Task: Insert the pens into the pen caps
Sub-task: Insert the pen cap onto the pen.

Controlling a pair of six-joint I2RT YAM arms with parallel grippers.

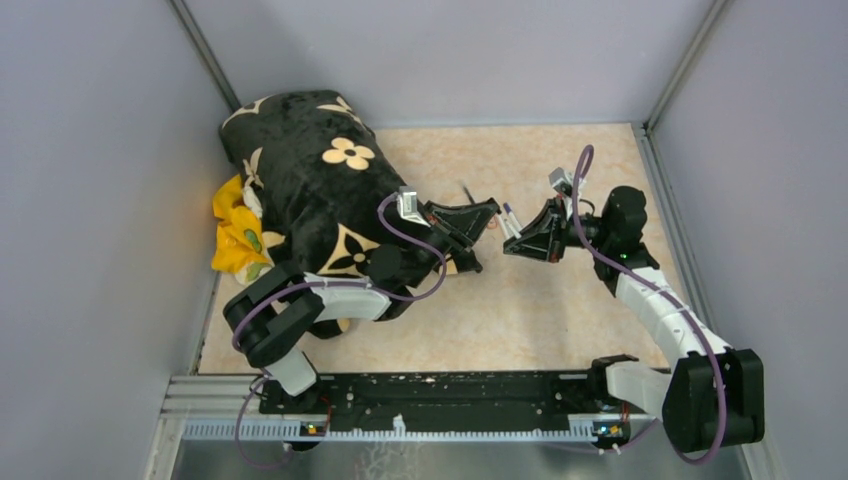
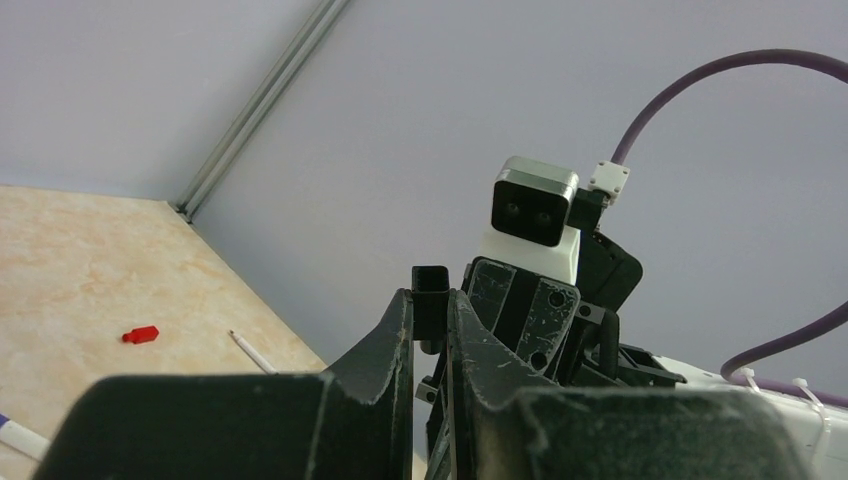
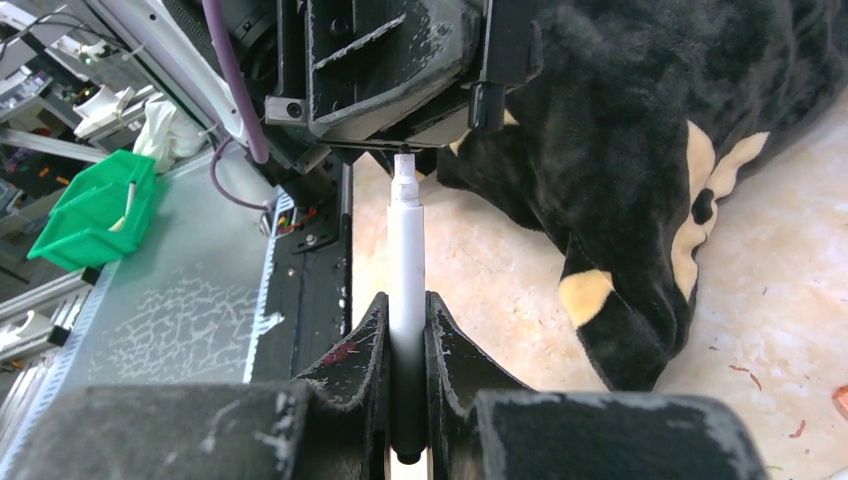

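Left edge: a black plush blanket (image 1: 310, 190) with cream flowers fills the rear-left corner of the worktop (image 1: 520, 320), hard against the left wall, with a yellow cloth (image 1: 235, 235) tucked at its wall side. The left arm reaches over its near edge. The open floor is centre to right, between the base rail (image 1: 430, 395) and the end effectors. Grey walls close in the left, back and right. Both end effectors meet mid-worktop, nearly tip to tip. The left end effector (image 2: 431, 312) is pinched tight on a black cap (image 2: 432, 282), which sticks out past the fingertips. The right end effector (image 3: 405, 312) is clamped on a white marker (image 3: 405, 240), barrel upright in its own view, with the nib just short of the left end effector's underside. I can't tell from any view whether nib and cap are lined up. Only the left wrist view shows a red cap (image 2: 141, 334) lying on the worktop. Right of it is a thin white pen (image 2: 250, 352), and a purple-tipped marker (image 2: 15, 436) is cut off at the bottom-left corner. Only the right wrist view shows a green bin (image 3: 90, 210) off the worktop past the base rail. Only the top view shows a thin dark stick (image 1: 468, 190) behind the left end effector. It may be that same thin pen, can't tell. Count: two arms, two caps (one held, one loose), one held marker, two loose pens for sure.
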